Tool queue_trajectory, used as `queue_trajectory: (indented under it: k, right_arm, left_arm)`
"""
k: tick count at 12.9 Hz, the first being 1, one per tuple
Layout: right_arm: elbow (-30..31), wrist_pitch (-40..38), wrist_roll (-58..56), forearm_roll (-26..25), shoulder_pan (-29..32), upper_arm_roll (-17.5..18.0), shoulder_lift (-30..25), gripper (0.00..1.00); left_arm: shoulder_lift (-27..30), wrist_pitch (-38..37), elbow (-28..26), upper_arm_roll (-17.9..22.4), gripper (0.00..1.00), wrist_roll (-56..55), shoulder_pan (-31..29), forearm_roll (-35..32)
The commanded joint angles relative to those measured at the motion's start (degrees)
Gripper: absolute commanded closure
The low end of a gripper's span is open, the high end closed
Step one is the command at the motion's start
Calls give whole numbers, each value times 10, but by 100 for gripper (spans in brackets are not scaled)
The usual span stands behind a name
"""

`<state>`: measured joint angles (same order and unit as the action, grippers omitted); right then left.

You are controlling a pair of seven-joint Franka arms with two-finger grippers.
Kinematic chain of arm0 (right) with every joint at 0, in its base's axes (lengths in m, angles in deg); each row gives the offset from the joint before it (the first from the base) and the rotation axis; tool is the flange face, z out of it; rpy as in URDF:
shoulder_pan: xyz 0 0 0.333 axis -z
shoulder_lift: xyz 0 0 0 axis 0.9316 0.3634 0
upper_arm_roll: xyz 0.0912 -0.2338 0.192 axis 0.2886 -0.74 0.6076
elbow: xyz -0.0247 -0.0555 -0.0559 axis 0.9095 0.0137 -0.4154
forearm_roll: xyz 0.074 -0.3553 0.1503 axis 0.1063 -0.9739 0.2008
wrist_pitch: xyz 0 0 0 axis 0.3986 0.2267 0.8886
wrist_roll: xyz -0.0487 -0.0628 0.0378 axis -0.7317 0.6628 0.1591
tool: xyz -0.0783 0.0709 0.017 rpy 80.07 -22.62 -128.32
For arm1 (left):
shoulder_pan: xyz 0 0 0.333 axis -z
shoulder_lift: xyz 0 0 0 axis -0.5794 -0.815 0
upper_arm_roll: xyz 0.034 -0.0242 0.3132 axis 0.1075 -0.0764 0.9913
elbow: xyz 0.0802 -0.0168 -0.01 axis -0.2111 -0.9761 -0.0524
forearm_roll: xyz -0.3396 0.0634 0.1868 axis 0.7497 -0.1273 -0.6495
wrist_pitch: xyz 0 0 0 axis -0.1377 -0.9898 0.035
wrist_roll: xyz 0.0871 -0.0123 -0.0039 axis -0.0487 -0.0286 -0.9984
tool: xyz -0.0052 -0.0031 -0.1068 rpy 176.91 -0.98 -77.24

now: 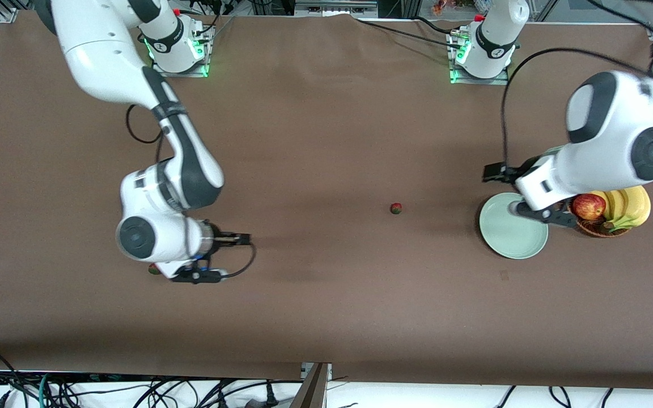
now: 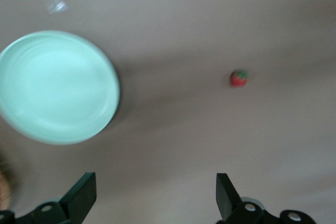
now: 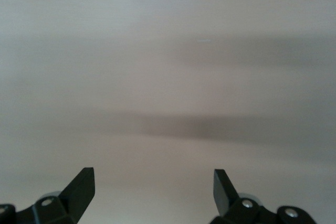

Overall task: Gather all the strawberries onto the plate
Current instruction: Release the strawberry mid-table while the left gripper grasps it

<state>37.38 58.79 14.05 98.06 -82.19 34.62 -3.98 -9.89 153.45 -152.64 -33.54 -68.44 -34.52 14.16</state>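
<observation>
- Fingers (image 2: 79, 195) of our left gripper (image 2: 156, 198) spread wide and empty, with the plate (image 2: 55, 85) and one strawberry (image 2: 239, 78) ahead on the worktop (image 2: 210, 24).
- Right gripper (image 3: 153, 192) fingers likewise wide, empty.
- We judge the strawberry light, soft, rollable: pinch its red sides gently.

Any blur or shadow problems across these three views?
Front view: sharp, with soft arm shadows on the table. Left wrist view: motion-blurred, plate and strawberry smeared, dark shadow beside the plate. Right wrist view: heavily blurred, only streaky shadow bands over bare table.
</observation>
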Motion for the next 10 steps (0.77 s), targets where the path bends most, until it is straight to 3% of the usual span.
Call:
queue_trajectory:
  k: [1,3,6,10]
  right_arm:
    - [34,4,-72,-73,38,3,-1,0]
    - [65,49,-73,-117,58,3,3,0]
    - [84,82,-143,-120,80,3,3,0]
    - [84,111,-209,-126,105,3,8,0]
  left_arm:
    - [-27,107,-33,-48,0,-52,3,4]
    - [-56,192,-65,-53,0,-51,23,2]
    - [-111,376,-123,-52,0,-53,62,-44]
    - [-159,425,-127,-54,0,-70,79,-68]
